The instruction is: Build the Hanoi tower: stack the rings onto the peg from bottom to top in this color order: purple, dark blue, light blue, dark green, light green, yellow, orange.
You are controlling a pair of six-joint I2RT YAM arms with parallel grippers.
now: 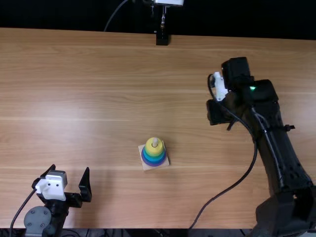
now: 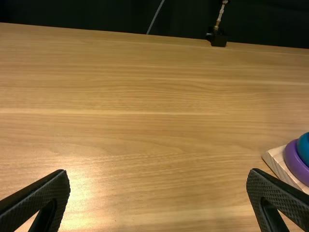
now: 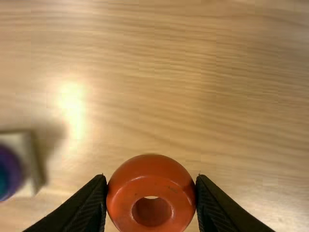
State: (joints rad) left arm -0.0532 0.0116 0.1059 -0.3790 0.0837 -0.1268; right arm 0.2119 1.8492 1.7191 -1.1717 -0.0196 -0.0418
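In the top view my left gripper (image 1: 69, 170) stands open at the lower left, and my right gripper (image 1: 217, 112) is over the table right of the middle. The wooden base (image 1: 166, 161) sits near the centre, with a purple ring (image 1: 153, 164) lowest, blue-to-teal rings above it and a yellow ring (image 1: 153, 147) on top; the peg tip (image 1: 155, 141) pokes through. In the left wrist view, my left gripper (image 2: 158, 176) has nothing between its fingers. My right gripper (image 3: 150, 181), in the right wrist view, is shut on the orange ring (image 3: 150, 175), holding it by its sides.
A black cable (image 1: 228, 187) loops from the right arm down to the near edge. At the table's far edge stands a small black mount (image 1: 162, 38) with a metal stem. The purple ring (image 2: 293, 163) and base (image 2: 276, 158) show in the left wrist view.
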